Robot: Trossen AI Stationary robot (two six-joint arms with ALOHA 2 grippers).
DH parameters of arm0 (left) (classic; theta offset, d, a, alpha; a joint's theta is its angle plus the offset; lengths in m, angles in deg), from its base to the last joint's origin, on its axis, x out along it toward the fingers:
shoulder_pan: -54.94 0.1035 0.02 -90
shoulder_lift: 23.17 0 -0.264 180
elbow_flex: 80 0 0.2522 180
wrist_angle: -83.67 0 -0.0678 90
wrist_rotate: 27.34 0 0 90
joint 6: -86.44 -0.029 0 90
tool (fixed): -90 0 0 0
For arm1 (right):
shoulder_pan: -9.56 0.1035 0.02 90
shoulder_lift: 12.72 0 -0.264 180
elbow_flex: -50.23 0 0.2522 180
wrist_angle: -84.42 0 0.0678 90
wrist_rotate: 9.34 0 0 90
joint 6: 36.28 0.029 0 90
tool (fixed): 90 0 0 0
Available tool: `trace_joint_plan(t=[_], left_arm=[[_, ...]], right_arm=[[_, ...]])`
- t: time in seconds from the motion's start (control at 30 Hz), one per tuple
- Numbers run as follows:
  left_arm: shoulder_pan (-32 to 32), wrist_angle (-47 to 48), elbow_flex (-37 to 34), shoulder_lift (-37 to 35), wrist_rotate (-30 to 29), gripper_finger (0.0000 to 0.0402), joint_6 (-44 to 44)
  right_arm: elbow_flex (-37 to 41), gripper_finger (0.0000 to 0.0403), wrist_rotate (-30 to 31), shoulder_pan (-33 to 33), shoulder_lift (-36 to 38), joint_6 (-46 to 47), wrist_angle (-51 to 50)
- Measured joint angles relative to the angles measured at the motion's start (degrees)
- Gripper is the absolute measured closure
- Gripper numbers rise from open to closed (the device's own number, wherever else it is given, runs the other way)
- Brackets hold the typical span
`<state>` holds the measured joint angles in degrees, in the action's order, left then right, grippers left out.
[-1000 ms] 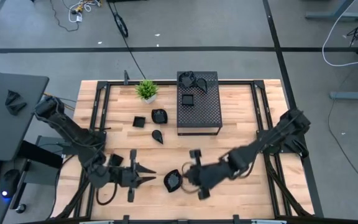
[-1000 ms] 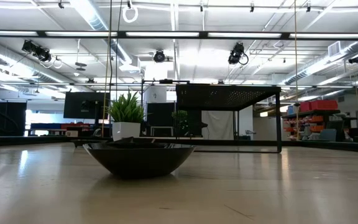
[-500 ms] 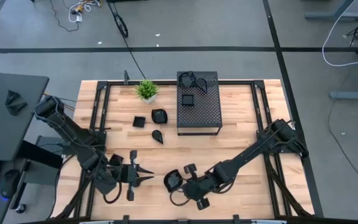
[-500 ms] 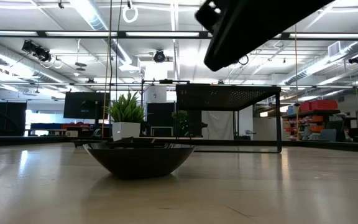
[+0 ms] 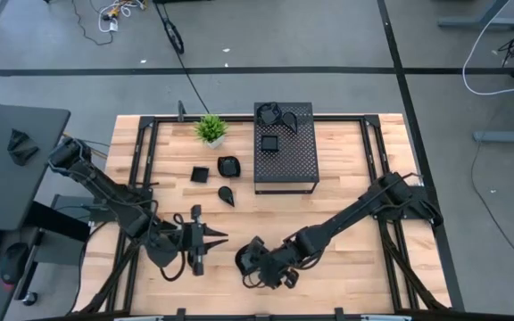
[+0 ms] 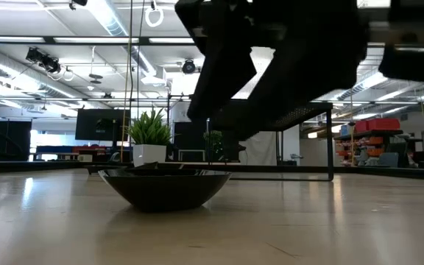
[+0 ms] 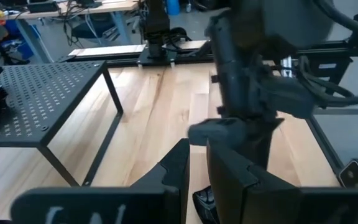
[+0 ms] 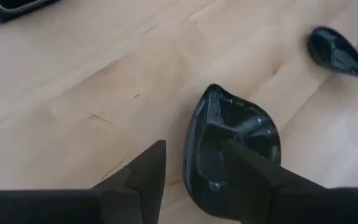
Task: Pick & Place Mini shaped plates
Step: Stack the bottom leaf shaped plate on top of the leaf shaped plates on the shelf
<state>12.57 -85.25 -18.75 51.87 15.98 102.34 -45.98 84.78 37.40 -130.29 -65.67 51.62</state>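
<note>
One teardrop-shaped black mini plate [image 5: 243, 260] sits on its base near the table's front edge, its pointed end [image 8: 213, 90] toward the far side. My right gripper [image 8: 192, 148] hangs open just above it, one finger [image 8: 247, 168] over the hollow and the other [image 8: 148, 168] over bare wood beside the rim. In the low view, air shows between the plate [image 6: 164, 188] and the gripper's body [image 6: 271, 66]. My left gripper [image 5: 224, 237] stands to the plate's left, pointing at the right arm, fingers [image 7: 179, 168] shut but for a slit, holding nothing.
Three more mini plates lie mid-table: a square one [image 5: 200, 174], a rounded one [image 5: 228, 166] and a teardrop [image 5: 227, 195]. The perforated black box [image 5: 297, 165] at the far centre carries other plates [image 5: 269, 143]. A potted plant [image 5: 211, 129] stands to its left.
My right gripper has come down and moved toward the table's left, from beside the plate to right over it, rolling as it went. In the low view it has dropped into the picture from above. My left gripper has shifted a little toward the far edge and rolled. The plate has stayed put.
</note>
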Motion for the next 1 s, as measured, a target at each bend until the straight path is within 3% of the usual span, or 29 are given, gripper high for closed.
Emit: trace_joint_plan(t=[0.47,1.0], left_arm=[[1.47,-0.41,0.00,0.00,0.02,0.0342,-0.24],[1.44,-0.50,0.00,0.00,2.62,0.0342,-0.52]], right_arm=[[0.00,0.0277,1.77,-0.11,-3.96,-4.24,0.08],[0.00,0.0377,2.93,-0.23,-3.96,-4.69,-0.68]])
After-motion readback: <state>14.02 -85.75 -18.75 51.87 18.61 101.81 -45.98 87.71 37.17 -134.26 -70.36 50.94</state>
